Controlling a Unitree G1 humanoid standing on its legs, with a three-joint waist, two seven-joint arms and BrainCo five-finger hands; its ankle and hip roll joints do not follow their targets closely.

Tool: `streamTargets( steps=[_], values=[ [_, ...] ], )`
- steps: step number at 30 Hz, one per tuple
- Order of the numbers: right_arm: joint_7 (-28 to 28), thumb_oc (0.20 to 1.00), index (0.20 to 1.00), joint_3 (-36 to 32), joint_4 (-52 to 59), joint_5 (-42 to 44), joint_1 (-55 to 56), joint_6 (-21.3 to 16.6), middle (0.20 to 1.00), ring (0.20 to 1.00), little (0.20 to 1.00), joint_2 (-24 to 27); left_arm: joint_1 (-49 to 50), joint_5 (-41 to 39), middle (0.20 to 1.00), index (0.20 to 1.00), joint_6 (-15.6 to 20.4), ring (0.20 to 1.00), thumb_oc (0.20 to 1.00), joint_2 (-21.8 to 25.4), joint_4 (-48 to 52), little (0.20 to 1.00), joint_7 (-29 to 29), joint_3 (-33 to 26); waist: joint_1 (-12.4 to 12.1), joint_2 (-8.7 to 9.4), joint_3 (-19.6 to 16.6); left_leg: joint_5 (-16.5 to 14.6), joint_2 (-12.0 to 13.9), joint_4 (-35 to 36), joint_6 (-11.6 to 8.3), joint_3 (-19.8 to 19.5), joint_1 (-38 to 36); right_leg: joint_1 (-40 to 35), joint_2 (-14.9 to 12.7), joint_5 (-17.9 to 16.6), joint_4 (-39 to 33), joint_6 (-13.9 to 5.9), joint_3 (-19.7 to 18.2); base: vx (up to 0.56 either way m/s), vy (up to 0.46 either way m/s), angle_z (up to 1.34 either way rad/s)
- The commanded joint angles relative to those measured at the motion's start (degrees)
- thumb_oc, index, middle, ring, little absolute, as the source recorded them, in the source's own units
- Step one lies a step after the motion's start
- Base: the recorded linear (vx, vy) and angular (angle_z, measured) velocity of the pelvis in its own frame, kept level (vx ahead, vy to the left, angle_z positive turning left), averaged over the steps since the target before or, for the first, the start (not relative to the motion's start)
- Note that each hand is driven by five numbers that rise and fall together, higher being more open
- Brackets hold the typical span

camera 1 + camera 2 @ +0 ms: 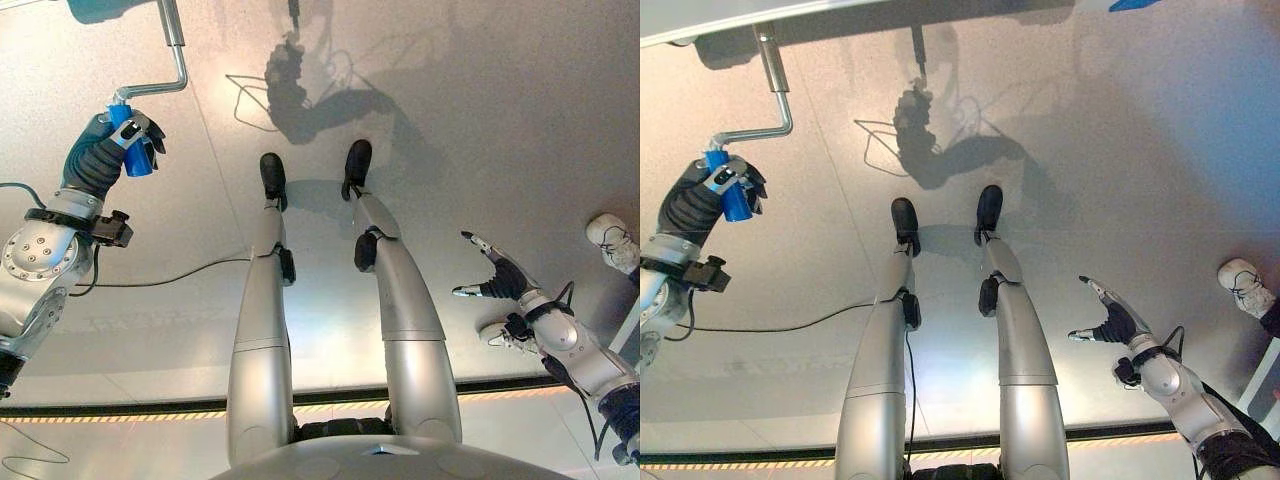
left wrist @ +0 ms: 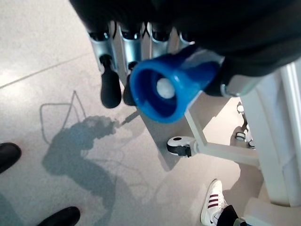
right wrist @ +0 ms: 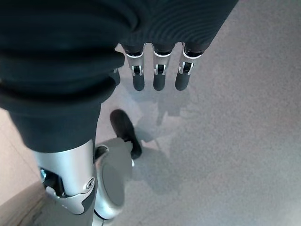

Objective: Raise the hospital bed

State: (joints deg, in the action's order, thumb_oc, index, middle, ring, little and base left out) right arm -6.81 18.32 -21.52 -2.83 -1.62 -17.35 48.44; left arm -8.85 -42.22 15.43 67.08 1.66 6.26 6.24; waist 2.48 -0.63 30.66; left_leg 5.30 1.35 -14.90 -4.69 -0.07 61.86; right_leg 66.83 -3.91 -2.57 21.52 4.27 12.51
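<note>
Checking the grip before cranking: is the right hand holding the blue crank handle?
No, the left hand is curled round the blue handle, while the right hand hangs open over the floor.

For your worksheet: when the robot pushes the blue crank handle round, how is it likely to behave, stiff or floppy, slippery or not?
Probably stiff: the blue crank handle sits on a bent metal crank rod. Its smooth, plastic-looking surface might be slippery, though the left hand is curled round it. It likely swings in a circle rather than rolling away.
</note>
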Motion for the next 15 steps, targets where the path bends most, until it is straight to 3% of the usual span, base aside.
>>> streamTargets(
  steps=[1,15],
  values=[
    [-0.1,1.0,1.0,1.4,-0.8,0.0,3.4,-1.0,1.0,1.0,1.0,0.1,2.3,1.0,0.2,0.2,5.1,0.2,0.2,0.0,-3.1,0.2,4.0,-4.5,0.7,0.57,-0.9,-2.7,-5.4,1.9,7.71,2.8,-0.9,-2.0,-0.4,-2.5,-3.8,-9.32,-1.1,0.02,0.041,0.0],
    [0.7,1.0,1.0,3.7,-1.5,0.9,0.5,0.0,1.0,1.0,1.0,-0.8,-11.5,3.6,0.2,0.2,2.7,0.2,0.2,-0.5,-17.6,0.2,6.8,0.9,2.3,3.49,-0.9,-4.4,-4.9,-0.5,8.13,3.3,0.8,-1.4,-0.3,-2.5,-3.7,-9.58,-1.2,0.01,0.025,0.01]
  ],
)
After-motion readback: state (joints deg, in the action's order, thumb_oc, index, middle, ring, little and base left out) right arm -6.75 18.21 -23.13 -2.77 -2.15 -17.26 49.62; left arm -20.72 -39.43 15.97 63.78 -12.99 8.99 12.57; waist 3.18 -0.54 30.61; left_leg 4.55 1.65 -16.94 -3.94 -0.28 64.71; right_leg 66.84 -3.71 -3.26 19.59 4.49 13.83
